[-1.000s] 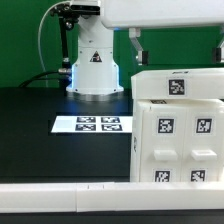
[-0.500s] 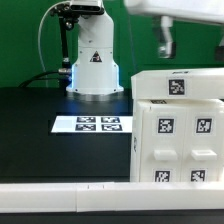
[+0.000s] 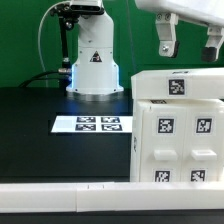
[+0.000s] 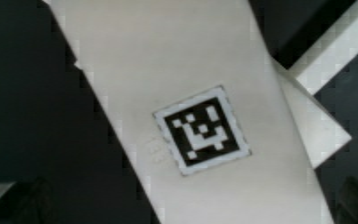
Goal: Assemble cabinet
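Your gripper (image 3: pixel 189 42) hangs above the cabinet (image 3: pixel 178 130), jaws spread wide and holding nothing. The marker board (image 3: pixel 92 125) lies beside the cabinet.

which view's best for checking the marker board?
Exterior view: the marker board lies flat on the black table in front of the robot base, its right end hidden behind the cabinet. Wrist view doesn't show it, only a white cabinet part with one tag.
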Action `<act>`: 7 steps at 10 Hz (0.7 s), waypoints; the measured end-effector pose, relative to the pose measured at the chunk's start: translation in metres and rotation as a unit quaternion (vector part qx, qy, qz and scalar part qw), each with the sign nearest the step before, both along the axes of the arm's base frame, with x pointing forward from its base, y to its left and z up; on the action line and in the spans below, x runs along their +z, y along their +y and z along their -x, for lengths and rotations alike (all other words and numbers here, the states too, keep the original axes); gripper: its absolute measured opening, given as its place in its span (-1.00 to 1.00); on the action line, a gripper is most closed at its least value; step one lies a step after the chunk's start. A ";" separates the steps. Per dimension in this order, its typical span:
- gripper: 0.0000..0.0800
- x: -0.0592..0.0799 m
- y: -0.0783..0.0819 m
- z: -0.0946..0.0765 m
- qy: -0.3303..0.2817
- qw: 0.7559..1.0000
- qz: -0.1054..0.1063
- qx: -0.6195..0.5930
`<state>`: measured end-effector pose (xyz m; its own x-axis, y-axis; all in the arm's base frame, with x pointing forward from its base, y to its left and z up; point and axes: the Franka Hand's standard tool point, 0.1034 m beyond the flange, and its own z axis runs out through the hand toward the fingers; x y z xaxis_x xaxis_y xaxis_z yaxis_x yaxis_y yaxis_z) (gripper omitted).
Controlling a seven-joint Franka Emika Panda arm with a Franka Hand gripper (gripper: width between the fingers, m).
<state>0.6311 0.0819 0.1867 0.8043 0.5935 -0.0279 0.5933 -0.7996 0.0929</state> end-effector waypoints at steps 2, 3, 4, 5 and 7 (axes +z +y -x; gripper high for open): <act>0.99 0.006 0.006 -0.011 0.024 1.000 0.004 -0.009; 0.99 0.005 0.003 -0.011 0.022 1.000 0.005 -0.012; 0.99 0.005 0.002 -0.011 0.022 1.000 0.005 -0.017; 0.99 0.005 0.001 -0.011 0.021 1.000 0.005 -0.020; 0.99 0.000 0.004 -0.013 0.015 0.999 0.019 0.036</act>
<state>0.6442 0.0858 0.1871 0.7583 0.6474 -0.0758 0.6518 -0.7513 0.1038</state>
